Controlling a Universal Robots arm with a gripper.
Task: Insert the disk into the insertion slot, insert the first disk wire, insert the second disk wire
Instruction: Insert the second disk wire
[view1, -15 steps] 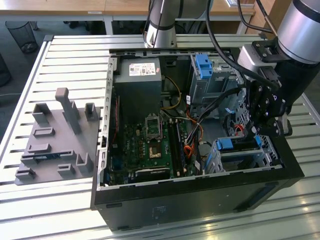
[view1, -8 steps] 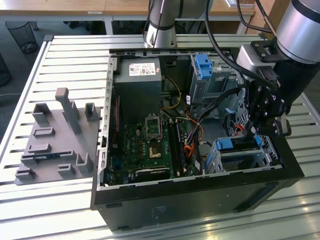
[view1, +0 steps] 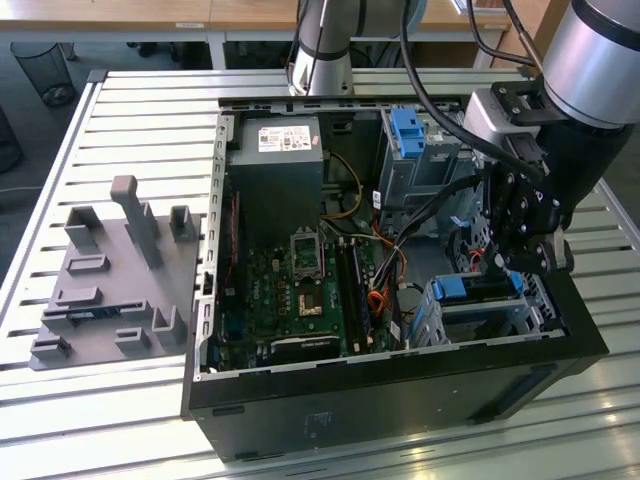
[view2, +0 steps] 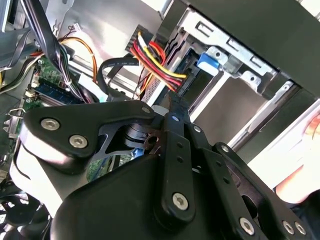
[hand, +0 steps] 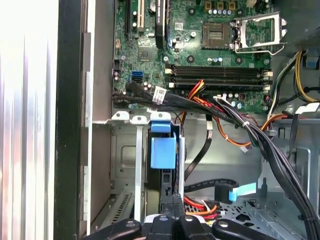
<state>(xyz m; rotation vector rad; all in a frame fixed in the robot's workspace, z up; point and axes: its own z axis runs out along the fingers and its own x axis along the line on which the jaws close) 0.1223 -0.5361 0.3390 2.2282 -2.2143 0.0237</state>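
Outside the computer case (view1: 400, 390), on the exterior view's left, a grey fixture plate (view1: 110, 290) lies on the slatted table (view1: 130, 110). Inside the case sits the motherboard (view1: 300, 290). In the case's near corner, toward the exterior view's right, is the insertion slot (view1: 440, 325), with the disk (view1: 478, 289) seated in it and its blue carrier showing on top. My gripper (view1: 535, 262) hangs just above that corner. In the first wrist view my fingers (hand: 166, 211) are pressed together, with nothing visible between them.
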